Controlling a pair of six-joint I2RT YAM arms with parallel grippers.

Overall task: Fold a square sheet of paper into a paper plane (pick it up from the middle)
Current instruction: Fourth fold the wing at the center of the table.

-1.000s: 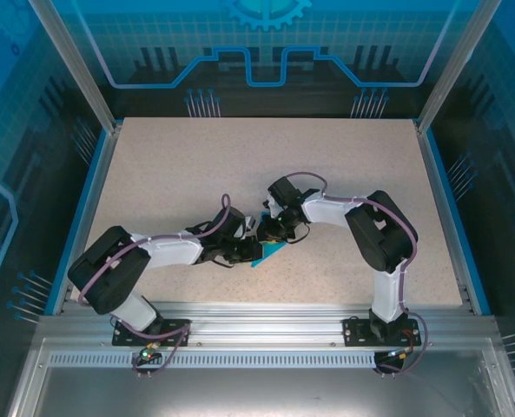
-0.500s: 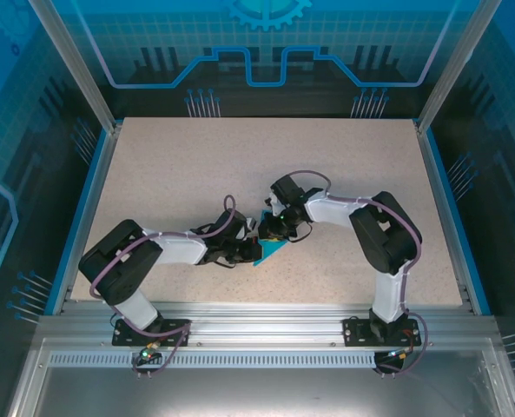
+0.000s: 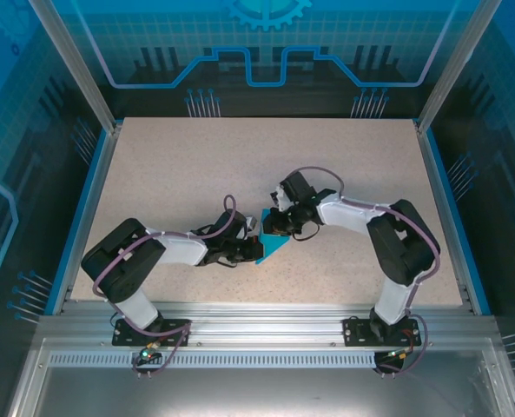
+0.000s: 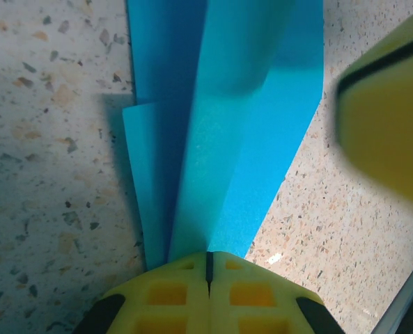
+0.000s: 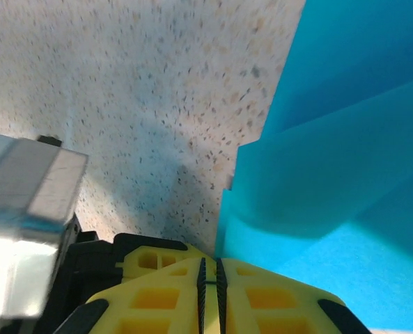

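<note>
Two arms meet low over the middle of the speckled desk [image 3: 196,165], seen from above. The left pincer [image 3: 244,249] and the right pincer [image 3: 270,228] are both down at the half-made paper plane [image 3: 273,249], a small teal wedge lying between them, a little nearer the front edge.

From the left wrist, the paper plane [image 4: 241,139] is thin, matte and smooth. It is layered in long flaps that taper toward the left pincer [image 4: 207,268], whose yellow, waffle-moulded tips are pressed together on the narrow end. The upper flap arches up rather than lying flat. A blurred yellow shape [image 4: 387,118] at the right is probably the other arm's fingertip.

From the right wrist, stacked teal layers [image 5: 345,174] with crisp straight edges sit over the grainy desk. The right pincer [image 5: 209,268] is closed to a thin dark slit right at the paper's edge. I cannot tell whether a layer is actually caught in that slit.

The risks I would judge from here:
- With two grips this close on such light paper, any pull in opposing directions could tear it or drag the creases askew.
- The springy, unflattened flap could pop open once a grip lets go.
- The slick desk would let the whole thing slide
</note>
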